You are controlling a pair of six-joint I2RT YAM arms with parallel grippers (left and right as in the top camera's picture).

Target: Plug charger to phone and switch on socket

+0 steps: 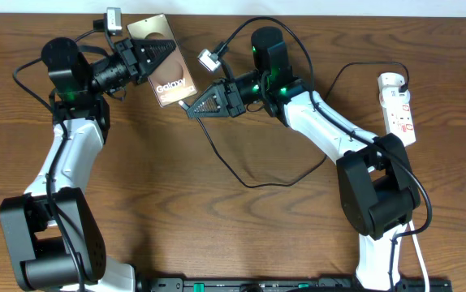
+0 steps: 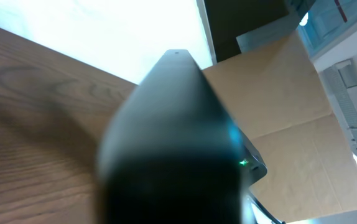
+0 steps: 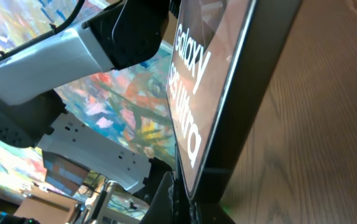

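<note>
Right gripper (image 1: 191, 109) clamped on charger (image 1: 259, 186) at phone (image 1: 172, 84) bottom end; phone long axis diagonal; left gripper (image 1: 168, 50) shut on phone.

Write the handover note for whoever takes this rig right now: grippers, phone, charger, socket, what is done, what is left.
Left gripper: over the upper half of the phone; shut on it.
Right gripper: tip at the phone's lower edge; shut on the charger plug.
Phone: face up between the two grippers.
Charger: the cable loops across the table from the right gripper; the connector tip is at the phone's lower edge.
Socket: at the right edge, neither gripper near it.
Done: phone and charger gripped, connector brought to the phone.
Left: seat the connector, then switch the socket on.
</note>
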